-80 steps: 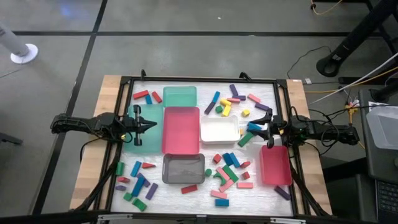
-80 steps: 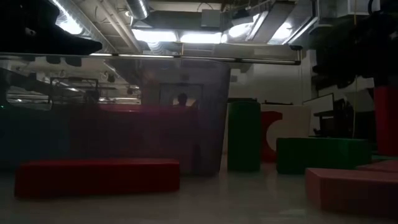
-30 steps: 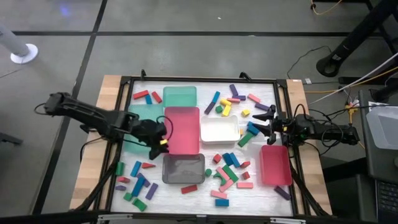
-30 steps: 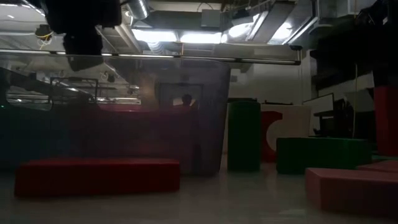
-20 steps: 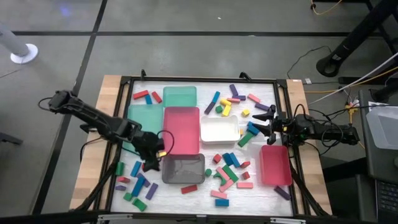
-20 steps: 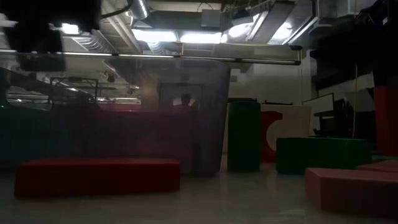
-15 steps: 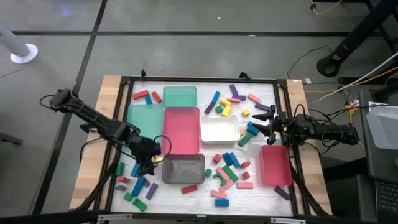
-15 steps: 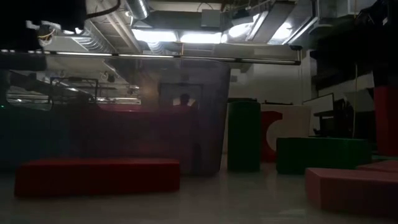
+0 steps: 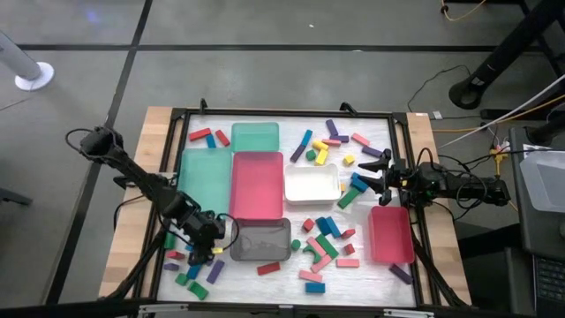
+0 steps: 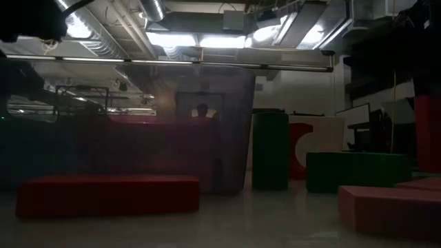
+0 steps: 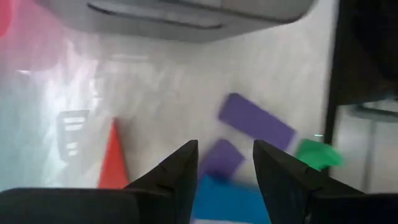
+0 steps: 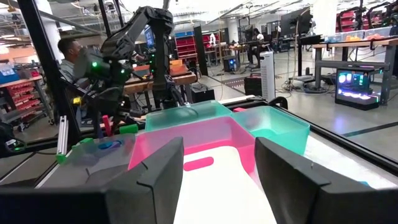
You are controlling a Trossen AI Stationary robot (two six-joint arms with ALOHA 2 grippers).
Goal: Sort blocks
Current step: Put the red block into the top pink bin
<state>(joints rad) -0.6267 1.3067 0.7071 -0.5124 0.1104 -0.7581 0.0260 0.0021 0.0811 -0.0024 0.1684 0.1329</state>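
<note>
Left gripper (image 9: 212,251) above blocks (image 9: 194,261)

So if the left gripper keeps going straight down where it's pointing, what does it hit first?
Probably the blue block directly under the open left gripper, with a purple block showing just beyond between the fingers. Depth is hard to judge in the blurred wrist view.
</note>
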